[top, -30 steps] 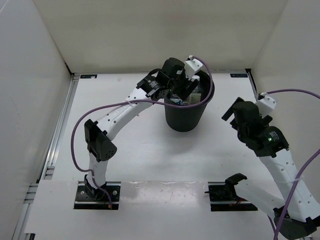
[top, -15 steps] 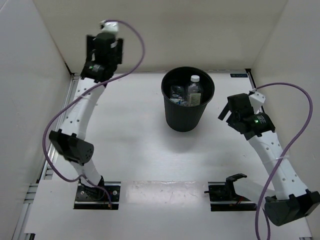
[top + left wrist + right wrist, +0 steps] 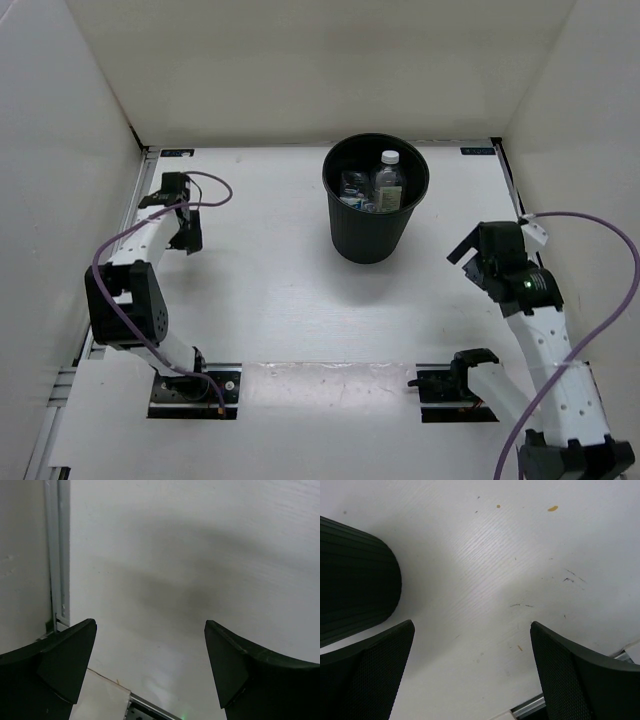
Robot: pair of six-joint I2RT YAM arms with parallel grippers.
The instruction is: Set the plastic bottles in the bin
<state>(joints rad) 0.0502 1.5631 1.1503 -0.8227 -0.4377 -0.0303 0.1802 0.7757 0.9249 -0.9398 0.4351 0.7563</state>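
Observation:
The black bin point(image 3: 375, 232) stands at the back middle of the table. Clear plastic bottles point(image 3: 388, 184) lie inside it, one with a white cap upright. My left gripper point(image 3: 186, 238) is open and empty, low over the table at the far left, well away from the bin. My right gripper point(image 3: 462, 250) is open and empty to the right of the bin. In the right wrist view the bin's ribbed wall point(image 3: 355, 580) shows at the left. In the left wrist view only bare table lies between the fingers point(image 3: 65, 662).
White walls enclose the table on the left, back and right. A metal rail point(image 3: 54, 555) runs along the table's left edge next to my left gripper. Two black arm mounts point(image 3: 450, 378) sit at the near edge.
My left arm has swung from over the bin to the far left and come down low by the rail. My right arm has come down a little, still right of the bin.

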